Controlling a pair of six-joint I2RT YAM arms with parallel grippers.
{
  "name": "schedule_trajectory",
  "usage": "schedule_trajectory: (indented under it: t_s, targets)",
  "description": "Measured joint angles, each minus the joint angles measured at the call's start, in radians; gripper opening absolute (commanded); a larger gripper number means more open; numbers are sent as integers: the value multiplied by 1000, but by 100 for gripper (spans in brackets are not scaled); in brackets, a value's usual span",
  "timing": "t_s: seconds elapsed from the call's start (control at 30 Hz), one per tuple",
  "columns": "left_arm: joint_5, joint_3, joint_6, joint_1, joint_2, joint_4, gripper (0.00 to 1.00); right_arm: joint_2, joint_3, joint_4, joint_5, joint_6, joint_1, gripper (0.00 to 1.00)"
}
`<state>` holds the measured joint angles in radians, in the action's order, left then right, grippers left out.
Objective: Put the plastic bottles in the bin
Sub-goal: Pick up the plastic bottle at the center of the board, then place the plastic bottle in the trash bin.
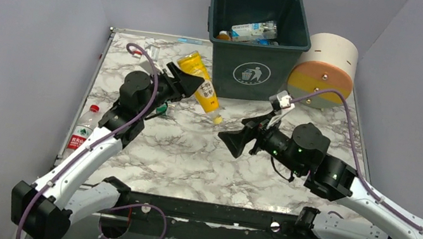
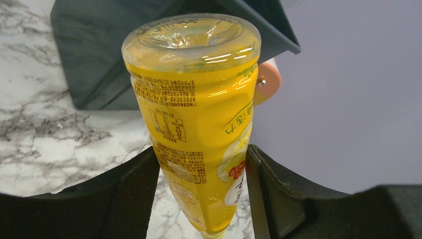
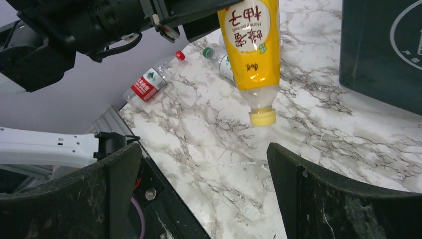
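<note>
The left gripper (image 2: pixel 201 191) is clamped on a yellow-orange plastic bottle (image 2: pixel 199 99), one black finger on each side of its lower body. The bottle hangs tilted above the white-and-grey marbled table (image 1: pixel 189 161), base up and yellow cap (image 3: pixel 262 117) pointing down, just in front of the near-left corner of the tall dark green plastic bin (image 1: pixel 231 58).

The bin stands at the middle of the table's far edge with a white litter symbol on its front wall. Inside it lie clear plastic bottles with pale labels (image 1: pixel 253 31). A cream-and-orange cylinder (image 1: pixel 326 67) lies on its side touching the bin's right wall, toward the far right corner.

The right gripper (image 3: pixel 202 152) hovers over the middle of the table with its jaws spread wide and holding nothing, facing the hanging cap but apart from it.

A clear bottle with red cap and red label (image 1: pixel 83 128) lies at the left edge, and a green-capped clear bottle (image 3: pixel 221 59) lies partly hidden beneath the left arm.

The yellow bottle's label carries red Chinese characters on a white patch, upside down, with fine brown print on its back — too small to read.
</note>
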<state>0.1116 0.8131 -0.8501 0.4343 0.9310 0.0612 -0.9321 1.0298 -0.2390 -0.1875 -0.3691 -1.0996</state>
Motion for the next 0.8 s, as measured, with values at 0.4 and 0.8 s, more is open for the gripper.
schedule_trajectory:
  t_s: [0.4, 0.8]
  targets:
    - [40, 335, 91, -14, 269, 43, 63, 97, -33, -79, -85, -79, 0, 100]
    - [162, 741, 103, -74, 561, 169, 63, 204, -175, -108, -94, -197, 0, 100]
